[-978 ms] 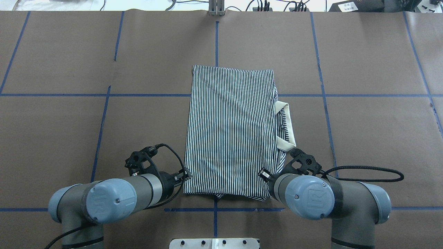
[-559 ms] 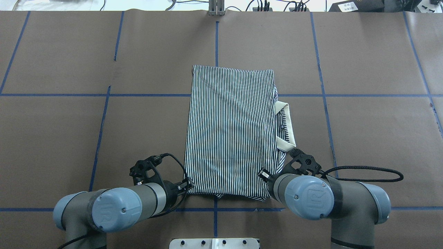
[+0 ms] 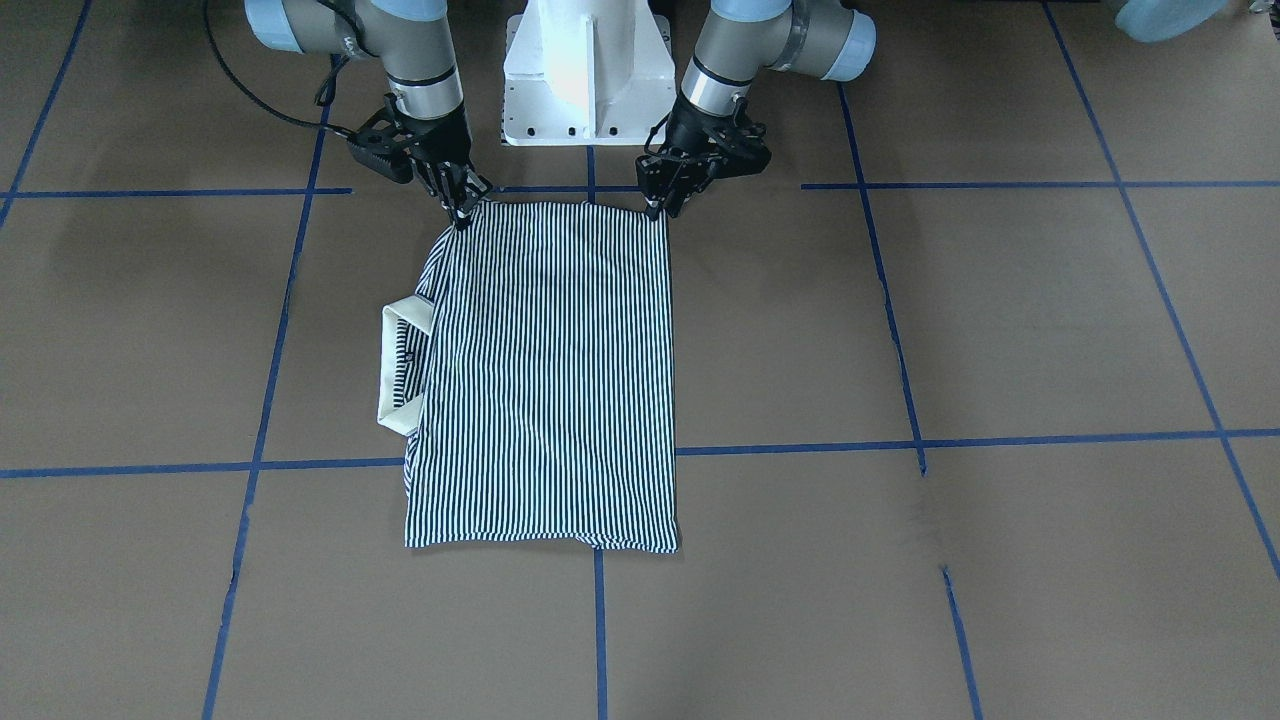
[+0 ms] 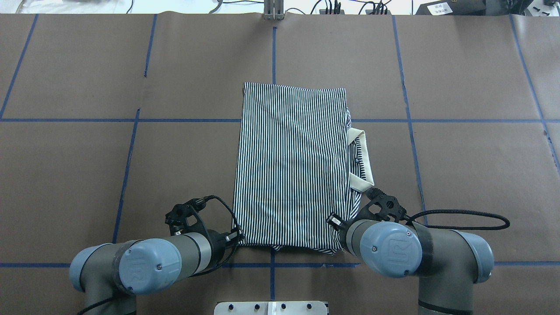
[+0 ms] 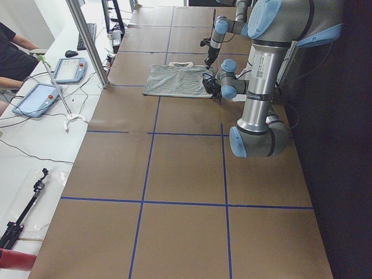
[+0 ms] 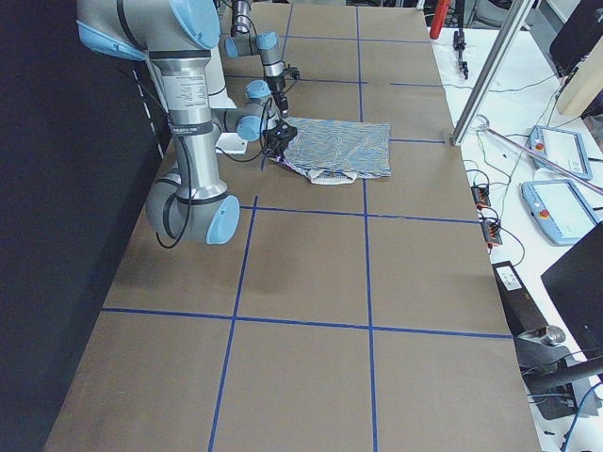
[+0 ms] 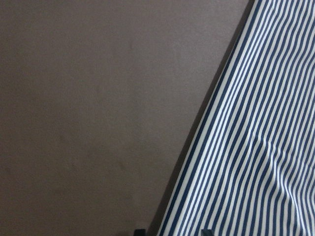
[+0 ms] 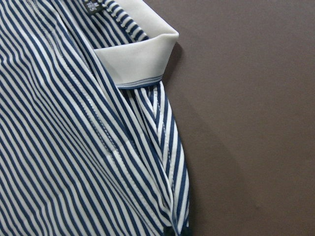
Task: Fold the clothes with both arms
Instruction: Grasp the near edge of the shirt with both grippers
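Striped navy-and-white cotton, the polo shirt (image 3: 545, 370) lies flat on the brown table (image 3: 1000, 330) as a narrow folded rectangle, stretching away from both grippers. Its 2 nearest corners sit right at their tips. That placement fits a lengthwise fold: with 1 corner each, the arms could carry this edge over to the far one.

The right gripper (image 3: 462, 212) comes to a single point on its corner and looks clenched on the fabric. The cream collar (image 3: 398, 365) pokes out of the fold just beyond it, on its outer side.

The left gripper (image 3: 657, 205) touches the other corner, but the front-facing view cannot settle its grip. The left wrist view does: 2 dark fingertips (image 7: 139, 231) stand apart, 1 on the table side of the shirt's edge and 1 over the stripes, so the jaws are spread and nothing is pinched yet.

Only the right wrist view shows the loose layered folds under the collar (image 8: 138, 59), which I judge could slip when lifted.
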